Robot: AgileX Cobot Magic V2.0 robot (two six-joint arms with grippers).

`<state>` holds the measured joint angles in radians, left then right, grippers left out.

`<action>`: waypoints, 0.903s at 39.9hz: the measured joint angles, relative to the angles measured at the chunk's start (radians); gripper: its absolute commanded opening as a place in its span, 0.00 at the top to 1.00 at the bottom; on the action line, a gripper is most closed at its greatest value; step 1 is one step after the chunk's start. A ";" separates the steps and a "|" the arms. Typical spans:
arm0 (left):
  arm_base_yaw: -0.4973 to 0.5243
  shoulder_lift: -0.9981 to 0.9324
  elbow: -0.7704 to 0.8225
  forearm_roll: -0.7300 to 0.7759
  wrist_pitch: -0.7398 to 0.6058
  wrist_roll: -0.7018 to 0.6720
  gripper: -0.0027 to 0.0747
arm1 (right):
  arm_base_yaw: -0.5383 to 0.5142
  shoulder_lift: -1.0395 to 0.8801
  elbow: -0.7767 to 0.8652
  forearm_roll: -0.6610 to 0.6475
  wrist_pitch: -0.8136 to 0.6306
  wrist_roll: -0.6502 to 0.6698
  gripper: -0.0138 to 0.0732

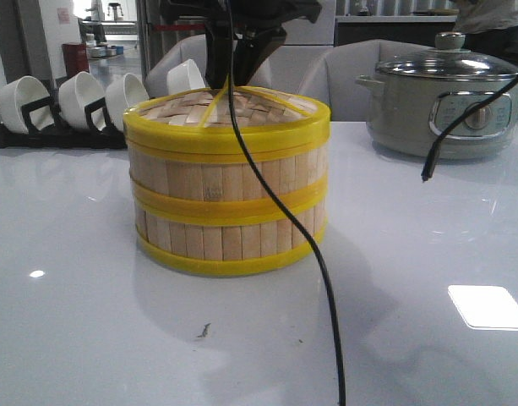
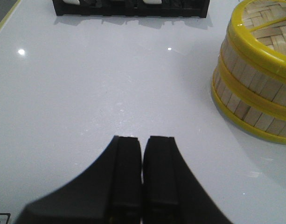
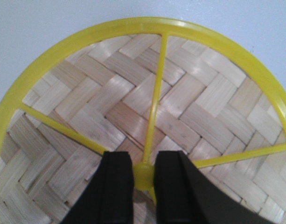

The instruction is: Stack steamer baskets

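Note:
Two steamer baskets stand stacked at the table's middle, the upper steamer basket (image 1: pixel 227 161) resting squarely on the lower one (image 1: pixel 229 237). Both have pale slat walls and yellow bands. My right gripper (image 3: pixel 143 158) reaches down to the upper basket (image 3: pixel 133 93) from above, its fingers shut on the yellow hub (image 3: pixel 143 176) where the spokes meet over the woven lid. In the front view its arm (image 1: pixel 242 38) hangs over the stack. My left gripper (image 2: pixel 143 140) hovers over bare white table, shut with nothing in it, and the stack (image 2: pixel 254 88) stands off to its side.
A grey electric pot (image 1: pixel 440 106) with a glass lid sits at the back right. A black rack of white bowls (image 1: pixel 73 101) lines the back left. A black cable (image 1: pixel 326 279) hangs in front of the stack, and another cable end (image 1: pixel 432 161) dangles near the pot.

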<state>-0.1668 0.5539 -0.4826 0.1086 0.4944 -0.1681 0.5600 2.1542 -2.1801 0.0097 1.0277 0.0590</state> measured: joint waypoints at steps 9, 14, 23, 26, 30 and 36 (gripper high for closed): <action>0.000 0.000 0.000 0.000 0.000 0.000 0.86 | 0.000 0.002 -0.001 0.000 -0.002 0.000 0.40; 0.000 0.000 0.000 0.000 0.000 0.000 0.86 | 0.000 0.002 -0.001 0.000 -0.008 0.000 0.36; 0.000 0.000 0.000 0.000 0.000 0.000 0.86 | 0.000 -0.020 -0.001 0.000 -0.023 0.000 0.36; 0.000 0.000 0.000 0.000 0.000 0.000 0.86 | 0.000 -0.043 -0.001 -0.010 -0.037 0.000 0.36; 0.000 0.000 0.000 0.000 0.000 0.000 0.86 | 0.000 -0.078 -0.001 -0.024 -0.044 0.000 0.36; 0.000 0.000 0.000 0.000 0.000 0.000 0.86 | -0.007 -0.158 0.031 -0.064 -0.044 0.000 0.37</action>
<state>-0.1668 0.5539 -0.4826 0.1086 0.4944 -0.1681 0.5530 1.9965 -2.1488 -0.0541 0.9833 0.0590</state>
